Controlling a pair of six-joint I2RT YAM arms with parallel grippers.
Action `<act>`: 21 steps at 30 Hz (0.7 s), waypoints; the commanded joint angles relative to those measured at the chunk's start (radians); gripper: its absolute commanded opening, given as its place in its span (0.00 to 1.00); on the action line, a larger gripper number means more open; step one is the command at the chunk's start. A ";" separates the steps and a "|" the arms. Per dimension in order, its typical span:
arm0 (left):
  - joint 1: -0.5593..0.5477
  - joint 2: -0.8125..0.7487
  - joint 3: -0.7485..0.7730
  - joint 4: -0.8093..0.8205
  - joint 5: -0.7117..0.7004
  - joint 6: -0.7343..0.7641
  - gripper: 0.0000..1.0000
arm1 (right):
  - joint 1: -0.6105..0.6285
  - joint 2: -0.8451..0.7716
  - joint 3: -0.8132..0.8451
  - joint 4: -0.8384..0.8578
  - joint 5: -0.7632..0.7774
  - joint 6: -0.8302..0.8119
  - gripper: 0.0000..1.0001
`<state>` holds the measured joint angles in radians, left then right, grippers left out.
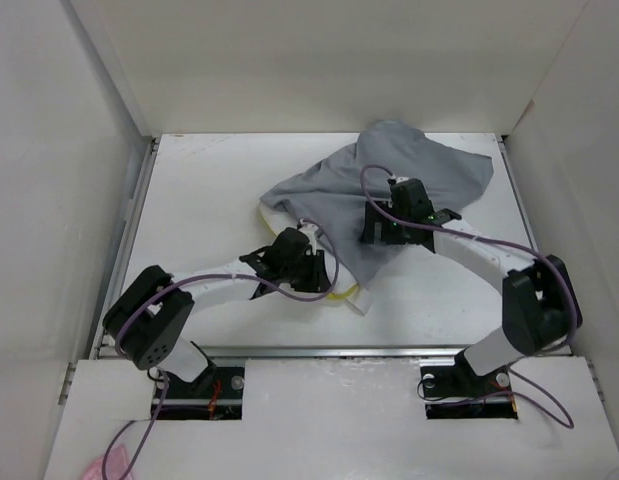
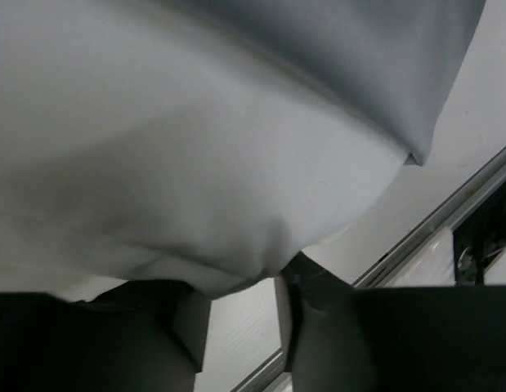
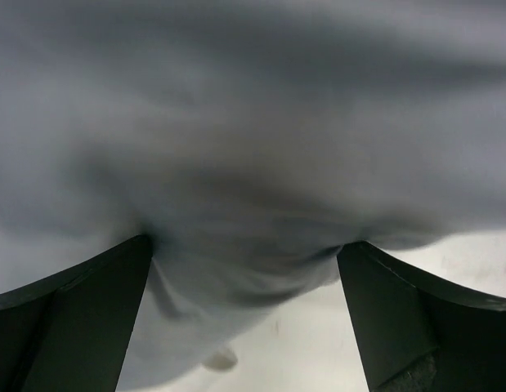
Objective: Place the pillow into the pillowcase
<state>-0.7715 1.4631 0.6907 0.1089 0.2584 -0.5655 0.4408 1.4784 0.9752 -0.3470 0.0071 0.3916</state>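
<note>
The grey pillowcase lies crumpled over most of the white pillow. Only the pillow's near corner with its yellow strip and a yellow sliver at the left show. My left gripper is at the pillow's near edge. In the left wrist view its fingers stand a little apart, closed on a puckered fold of the pale pillow, with the darker pillowcase above. My right gripper sits on top of the pillowcase, jaws wide apart with grey cloth bulging between them.
White walls enclose the table on the left, back and right. A metal rail runs along the near edge and also shows in the left wrist view. Purple cables loop off both arms.
</note>
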 commanded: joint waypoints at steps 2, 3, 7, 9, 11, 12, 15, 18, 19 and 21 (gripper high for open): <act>-0.003 0.023 0.119 0.103 0.002 0.050 0.21 | -0.027 0.117 0.190 0.183 -0.009 -0.111 1.00; -0.003 0.032 0.133 0.103 0.002 0.050 0.18 | -0.027 0.126 0.238 0.171 -0.009 -0.123 1.00; -0.003 0.060 0.216 0.103 -0.031 0.061 0.00 | -0.027 0.022 0.165 0.146 0.028 -0.132 1.00; -0.003 0.086 0.268 0.103 -0.031 0.075 0.00 | -0.027 -0.111 0.082 0.135 0.053 -0.111 1.00; -0.003 0.100 0.297 0.092 -0.031 0.085 0.00 | -0.027 -0.238 -0.070 0.140 0.041 -0.111 1.00; 0.006 0.111 0.315 0.092 -0.031 0.085 0.00 | -0.027 -0.266 -0.120 0.154 0.019 -0.087 1.00; 0.015 0.111 0.329 0.080 -0.031 0.085 0.00 | -0.027 -0.312 -0.239 0.190 -0.084 -0.071 0.98; 0.026 0.100 0.339 0.080 -0.031 0.085 0.00 | -0.005 -0.313 -0.259 0.190 -0.070 -0.060 0.95; 0.026 0.100 0.348 0.080 -0.031 0.085 0.00 | -0.005 -0.313 -0.268 0.190 -0.070 -0.060 0.93; 0.035 0.100 0.357 0.080 -0.031 0.085 0.00 | -0.005 -0.313 -0.279 0.212 -0.079 -0.060 0.93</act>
<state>-0.7647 1.5913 0.9707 0.0830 0.2653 -0.5110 0.4267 1.1797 0.7029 -0.2131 -0.0456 0.3187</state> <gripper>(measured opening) 0.052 0.936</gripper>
